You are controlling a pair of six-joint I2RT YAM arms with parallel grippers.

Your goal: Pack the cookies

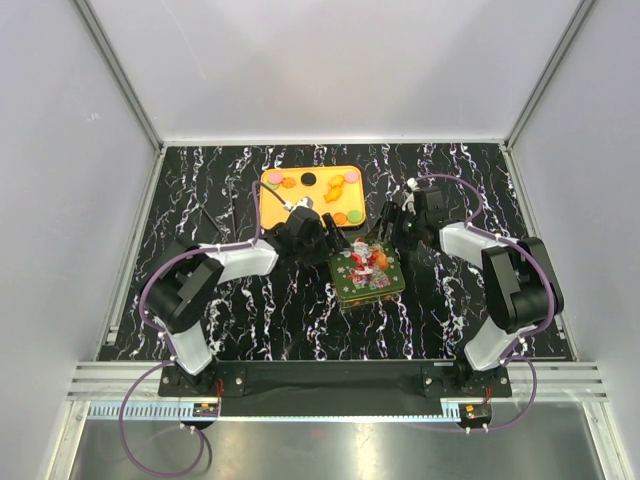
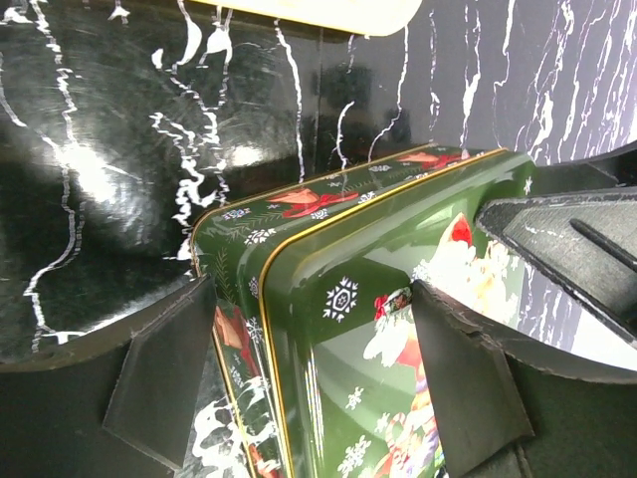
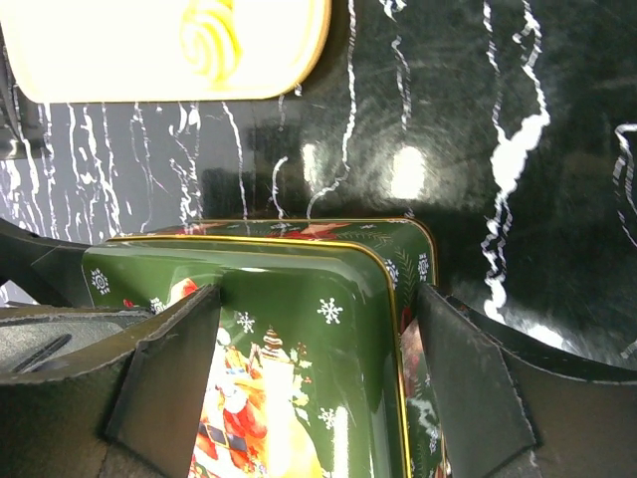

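Starting at the near side, the green Christmas tin (image 1: 367,272) sits in the middle of the bench (image 1: 250,320), between the two arms, with its picture lid on. I judge it stiff, light and smooth, so the pads can slide on the lacquer; the safe hold is across the vertical rim of the lid, not on its flat top. The left gripper (image 2: 314,294) stands wide over one corner of the tin, one pad beside the wall and the other over the lid. The right gripper (image 3: 318,294) stands equally wide over another corner. I cannot tell if the pads of either one press on the tin. Farther away, the cookies (image 1: 290,183) lie on an orange tray (image 1: 264,200), apart from the tin. They look thin, light and probably brittle, so a gentle pinch across the edge suits them.
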